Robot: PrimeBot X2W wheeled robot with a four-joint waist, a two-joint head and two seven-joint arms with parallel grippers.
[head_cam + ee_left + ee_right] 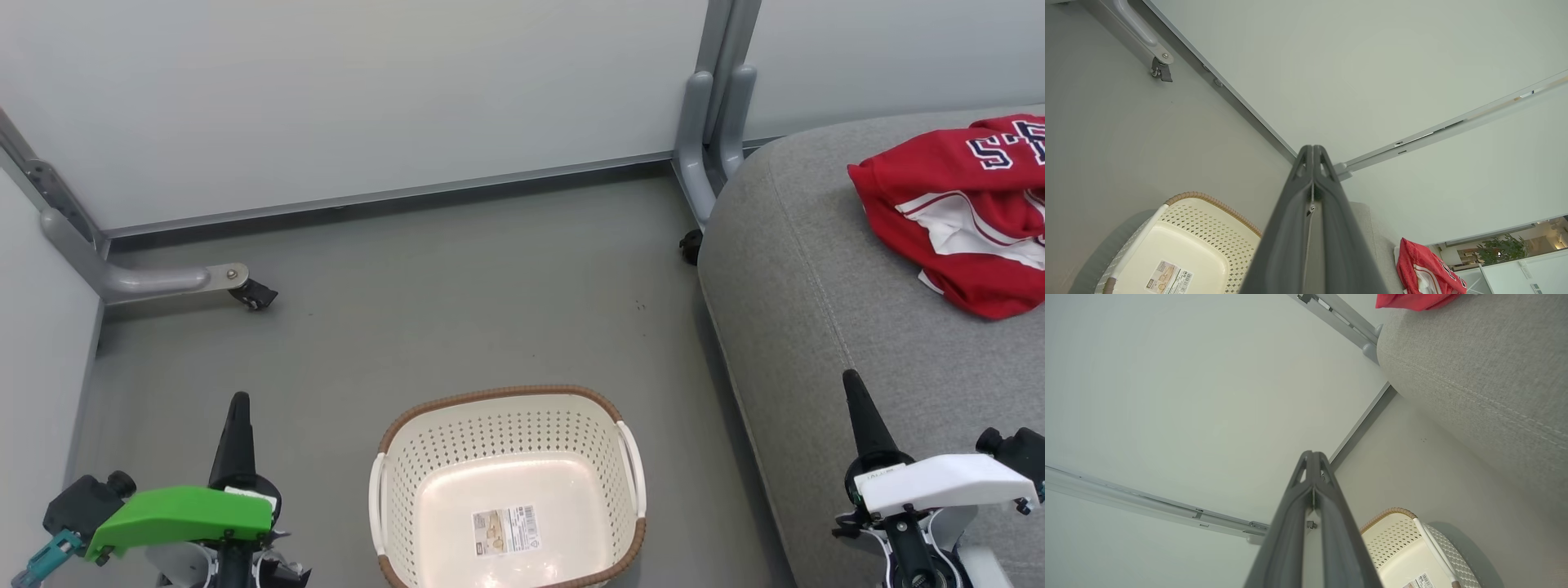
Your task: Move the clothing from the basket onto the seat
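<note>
Red sports clothing [963,220]: heaped on grey seat cushion [816,327], far beyond clenched right gripper [851,380]; left gripper [239,402] clenched, left of basket [506,394].

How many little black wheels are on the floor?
2: the left wheel under the grey foot, the right wheel beside the seat. More may hide behind it.

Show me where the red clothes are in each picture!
Head view: the red clothing lies upper right, on the grey seat.
Left wrist view: red clothing at the lower right.
Right wrist view: red clothing at the top edge.
Shared landmark: the basket, low in every view.
</note>
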